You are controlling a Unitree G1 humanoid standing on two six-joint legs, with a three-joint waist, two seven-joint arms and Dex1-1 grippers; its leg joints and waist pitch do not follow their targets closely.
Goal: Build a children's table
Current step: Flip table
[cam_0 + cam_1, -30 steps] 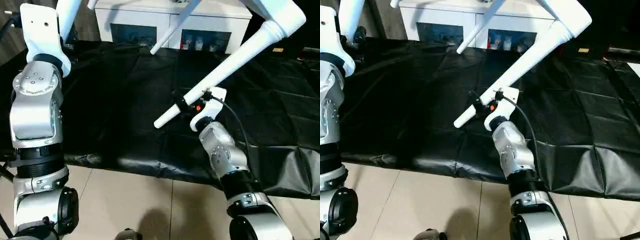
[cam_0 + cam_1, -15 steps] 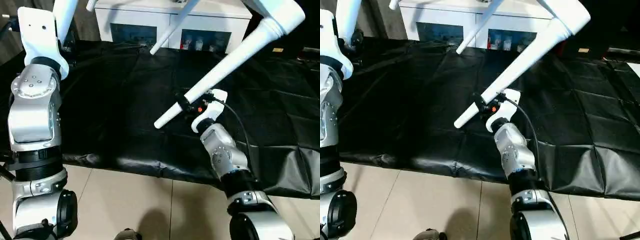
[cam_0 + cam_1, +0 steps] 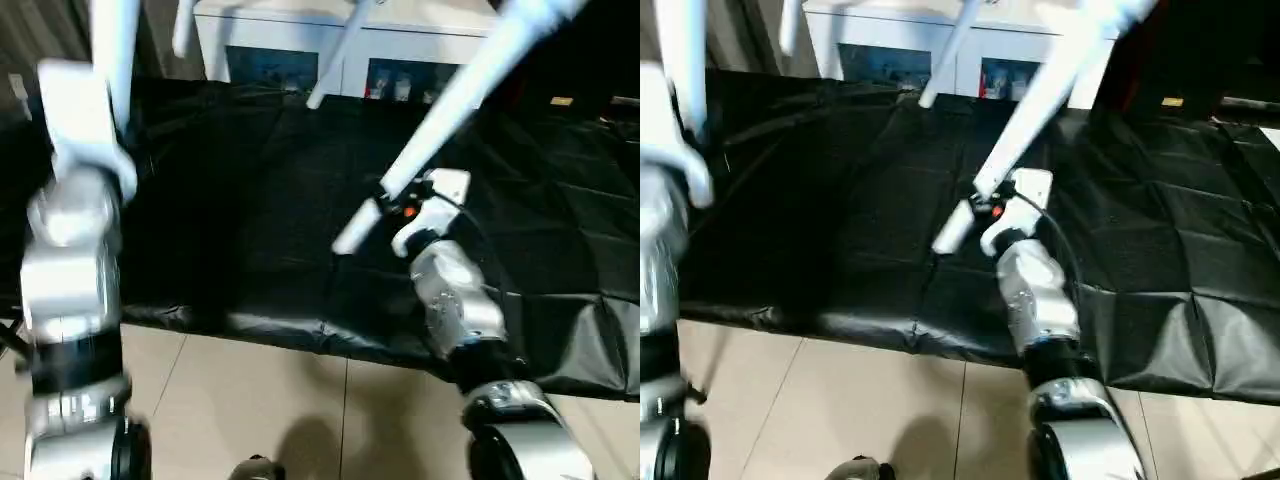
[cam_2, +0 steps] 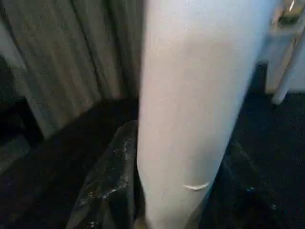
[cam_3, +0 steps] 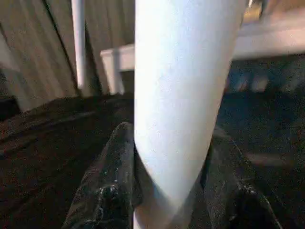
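Observation:
The children's table is lifted above the view, with its long white legs reaching down into the picture. My right gripper (image 3: 388, 205) is shut on the leg (image 3: 440, 115) that slants down over the black sheet, a little above the leg's free tip (image 3: 345, 238). In the right wrist view that leg (image 5: 181, 95) sits tight between both black fingers (image 5: 107, 191). At the far left my left gripper (image 4: 178, 143) is shut on another leg (image 3: 112, 40), which stands almost upright. Two more legs (image 3: 335, 55) hang near the back.
A black sheet (image 3: 250, 190) covers the work table ahead, creased along its near edge. A white cabinet (image 3: 300, 45) with dark glass doors stands behind it. Beige tiles (image 3: 250, 410) lie in front of the sheet. Grey curtains (image 4: 71, 62) hang at the left.
The leg in my right gripper has tilted steeper and its tip has shifted right. Both arms have moved a little with the table. The view itself has also shifted.

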